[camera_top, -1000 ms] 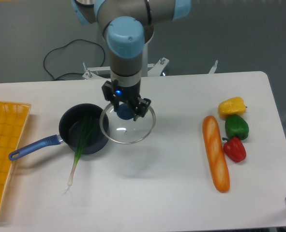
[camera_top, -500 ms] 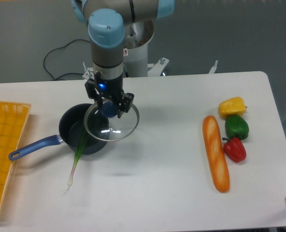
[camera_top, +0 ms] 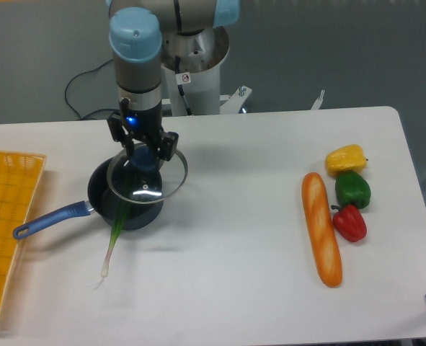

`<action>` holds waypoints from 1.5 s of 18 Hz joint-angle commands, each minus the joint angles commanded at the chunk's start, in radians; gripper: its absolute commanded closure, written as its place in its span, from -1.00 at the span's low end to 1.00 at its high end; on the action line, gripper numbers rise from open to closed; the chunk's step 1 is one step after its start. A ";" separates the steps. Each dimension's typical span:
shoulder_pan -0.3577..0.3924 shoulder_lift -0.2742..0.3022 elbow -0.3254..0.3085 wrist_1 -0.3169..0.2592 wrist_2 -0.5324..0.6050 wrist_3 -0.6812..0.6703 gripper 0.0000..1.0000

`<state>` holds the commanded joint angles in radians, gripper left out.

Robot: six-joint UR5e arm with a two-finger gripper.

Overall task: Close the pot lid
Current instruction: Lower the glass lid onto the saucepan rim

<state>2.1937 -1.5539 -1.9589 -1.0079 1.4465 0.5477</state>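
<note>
The claw (camera_top: pixel 143 148) is pinching the blue knob of the lid (camera_top: pixel 147 175), which hangs just above the pot (camera_top: pixel 119 202) and a bit off to its right side, so it must slide over and go down onto the pot.

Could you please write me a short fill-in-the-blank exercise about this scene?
1. The gripper holds the lid by its blue ____.
2. A green onion hangs over the rim of the ____.
3. The pot has a long handle coloured ____.
4. The baguette lies left of three ____.

Missing words: knob; pot; blue; peppers
</note>
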 joint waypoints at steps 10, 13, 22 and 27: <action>-0.046 -0.032 -0.002 0.032 0.002 -0.023 0.24; -0.049 -0.046 -0.003 0.032 0.005 -0.025 0.24; -0.084 -0.083 -0.003 0.041 0.026 -0.051 0.24; -0.100 -0.106 -0.002 0.052 0.031 -0.052 0.24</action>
<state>2.0939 -1.6597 -1.9604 -0.9557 1.4772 0.4955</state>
